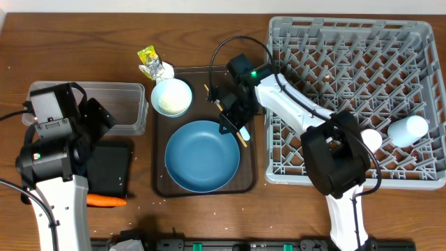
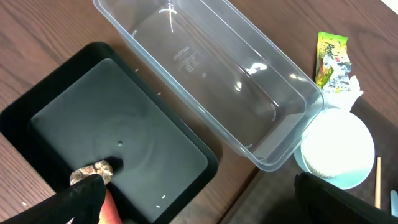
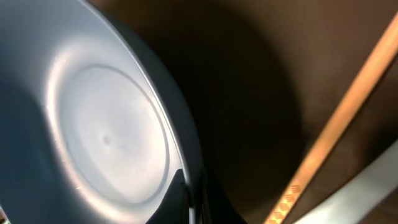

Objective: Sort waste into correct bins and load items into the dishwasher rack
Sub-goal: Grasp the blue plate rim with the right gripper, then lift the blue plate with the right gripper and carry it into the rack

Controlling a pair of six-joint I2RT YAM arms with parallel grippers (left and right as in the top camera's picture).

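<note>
Right claw (image 1: 234,120): clamped on the upper-right rim of the blue plate (image 1: 202,155); on my wrist feed the fingers (image 3: 177,202) sit on either side of the rim with no gap that I can see
Blue plate: lying on the brown tray (image 1: 162,185), filling its near half
Spoon (image 1: 246,132): pale blue, on the tray just beside the right claw, alongside a wooden chopstick (image 3: 329,137)
Bowl (image 1: 171,96): white, in the tray's far-left corner, near the plate's far rim; white rice (image 1: 169,101) inside
Wrapper (image 1: 152,64): yellow-green and silver, crumpled, on the table right up against the bowl's far side
Rack (image 1: 348,63): grey, pegged, just right of the brown tray; the right arm reaches over its near-left part
Cups: two cups lie on their sides at the rack's right; I cannot tell their colours from here
Left claw (image 2: 214,208): jaws spread wide, hanging over the black tray (image 2: 124,124)
Food piece (image 2: 93,171): brown, lumpy, inside the black tray, just beside one left finger (image 2: 81,199)
Clear tub (image 2: 205,68): alongside the black tray on its far side
Carrot (image 1: 106,201): in the black tray, at its near edge
</note>
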